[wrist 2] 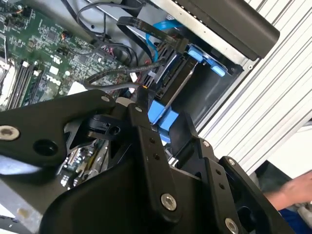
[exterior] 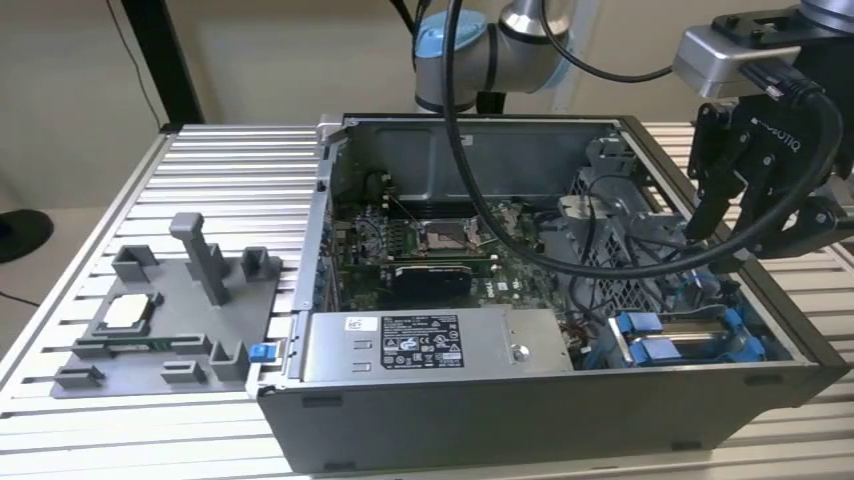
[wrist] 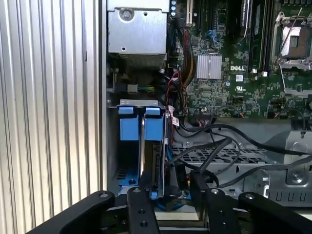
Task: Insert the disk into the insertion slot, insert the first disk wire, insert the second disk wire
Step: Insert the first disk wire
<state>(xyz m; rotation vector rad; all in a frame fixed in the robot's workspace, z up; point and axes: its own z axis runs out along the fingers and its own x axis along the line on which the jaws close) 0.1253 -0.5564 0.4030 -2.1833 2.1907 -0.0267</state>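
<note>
- Silver ribbed table (exterior: 200, 170) is seen under an open computer case (exterior: 534, 420).
- The disk (exterior: 654, 350) is stood on its thin edge inside the case, at the lower right of the exterior view.
- It is flat and silver-grey, clipped in a bright blue frame.
- The gripper (exterior: 727, 255) is held just above it, fingers spread apart.

The disk frame (wrist: 129, 127) is bright blue, motherboard (wrist: 229, 83) green, table (wrist: 48, 97) ribbed silver, hand (wrist: 170, 190) black.
</note>
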